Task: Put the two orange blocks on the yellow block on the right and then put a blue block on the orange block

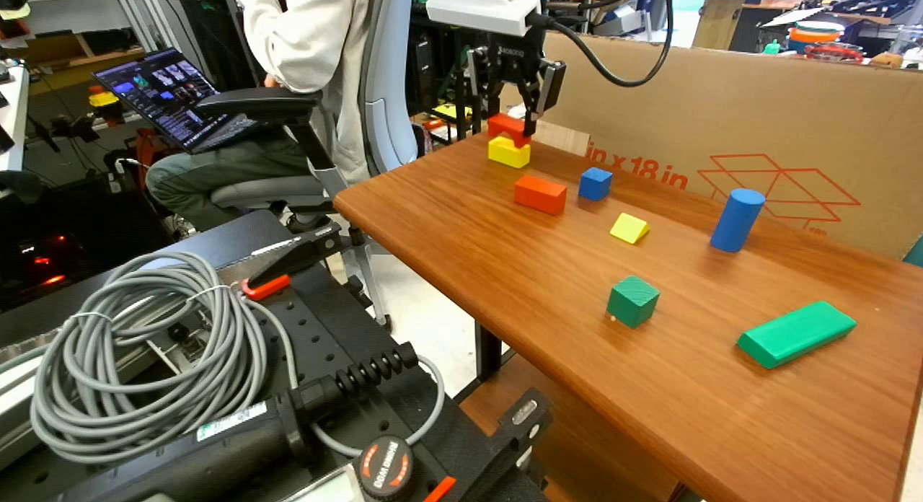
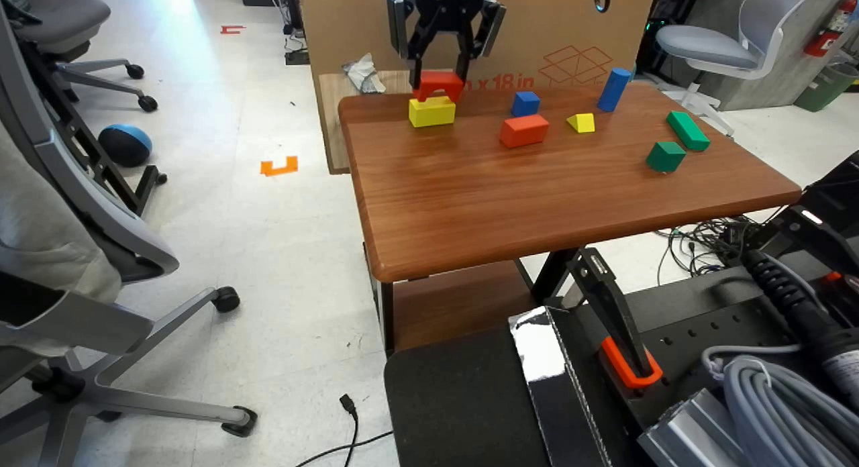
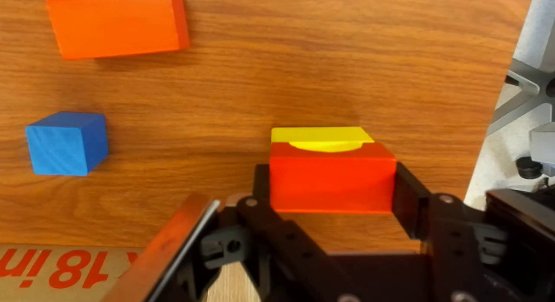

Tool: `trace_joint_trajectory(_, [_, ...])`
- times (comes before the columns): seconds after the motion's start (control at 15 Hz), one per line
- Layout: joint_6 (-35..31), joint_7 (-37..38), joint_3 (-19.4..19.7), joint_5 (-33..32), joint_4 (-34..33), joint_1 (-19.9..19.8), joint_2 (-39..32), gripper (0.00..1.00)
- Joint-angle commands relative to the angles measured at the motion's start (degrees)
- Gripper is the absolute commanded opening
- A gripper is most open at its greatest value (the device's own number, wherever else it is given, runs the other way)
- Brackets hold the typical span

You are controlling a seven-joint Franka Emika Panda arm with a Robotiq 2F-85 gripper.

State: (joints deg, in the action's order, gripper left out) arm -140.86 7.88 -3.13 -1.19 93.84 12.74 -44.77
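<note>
Gripper (image 3: 333, 185): I hold the redder orange block (image 2: 439, 78) pinched by its two ends, cutout downward, over the yellow block (image 2: 431, 113); contact between the two I cannot tell. Lighter orange block (image 3: 115, 26) and blue block (image 3: 60, 149) rest on the bench (image 2: 470, 205) near each other, both to one side, well apart from my gripper.

On the brown wood-grain table (image 1: 497, 264): blue wooden cylinder (image 1: 736, 222), standing on end; small yellow wooden wedge (image 1: 629, 228); green wooden cube (image 1: 633, 303) and long green rectangular wooden block (image 1: 797, 332), apart; beyond, red-printed brown cardboard panel (image 1: 649, 116); separately, coiled grey cable (image 1: 68, 365).
</note>
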Motion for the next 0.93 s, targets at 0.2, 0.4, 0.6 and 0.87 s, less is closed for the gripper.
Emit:
trace_joint_trajectory(0.2, [-1.2,2.0,1.4,-1.7,-0.6,1.8,-1.1,0.42])
trace_joint_trajectory(0.4, [-1.2,2.3,1.5,-2.0,-0.6,1.9,-0.7,0.42])
trace_joint_trajectory(0.6, [-1.1,3.0,1.5,-1.8,-0.6,2.0,-0.5,0.42])
trace_joint_trajectory(0.87, [-0.5,4.2,1.8,-1.8,-1.0,2.3,-0.8,0.42])
